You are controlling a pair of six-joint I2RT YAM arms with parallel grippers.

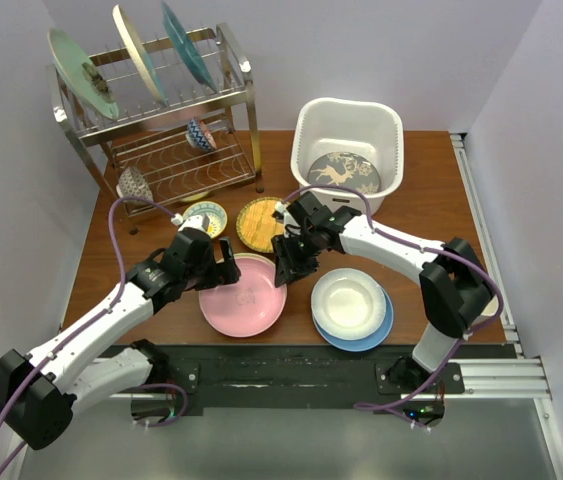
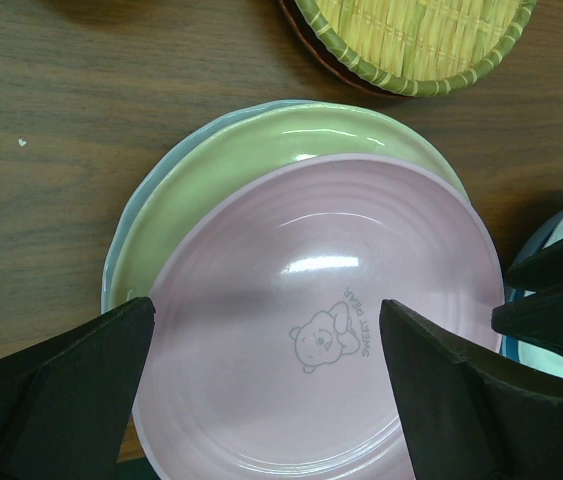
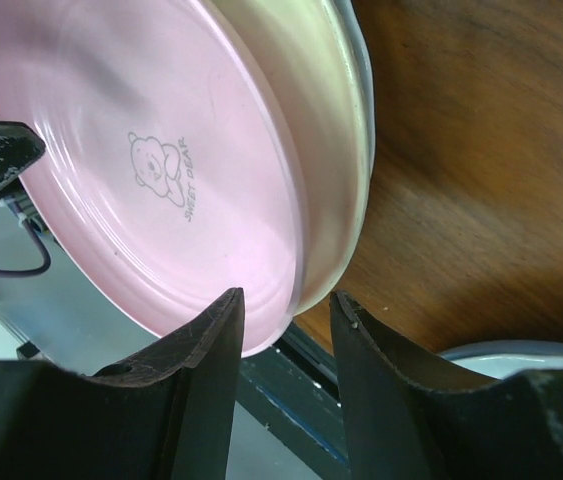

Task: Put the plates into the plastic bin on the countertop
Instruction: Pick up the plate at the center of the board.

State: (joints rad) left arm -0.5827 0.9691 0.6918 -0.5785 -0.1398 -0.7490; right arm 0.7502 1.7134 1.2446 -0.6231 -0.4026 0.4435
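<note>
A pink plate [image 1: 244, 296] with a bear print lies on top of a lime green plate [image 2: 251, 155] at the table's front middle. My left gripper [image 1: 223, 270] is open above its left edge, and its fingers [image 2: 81, 370] stand wide apart over the plate [image 2: 331, 340]. My right gripper [image 1: 283, 268] is partly open at the plate's right edge. Its jaws straddle the rims of the pink plate [image 3: 141, 160] and the green plate [image 3: 326, 130] and are closing on them. The white plastic bin [image 1: 313, 118] stands at the back with a grey reindeer plate [image 1: 341, 172] inside.
A white plate on a blue plate [image 1: 349, 303] lies to the right. A yellow woven-look plate [image 1: 259, 222] and a small patterned bowl [image 1: 204, 215] lie behind. The steel wire dish rack [image 1: 241, 75] at the back left holds three upright plates and small bowls.
</note>
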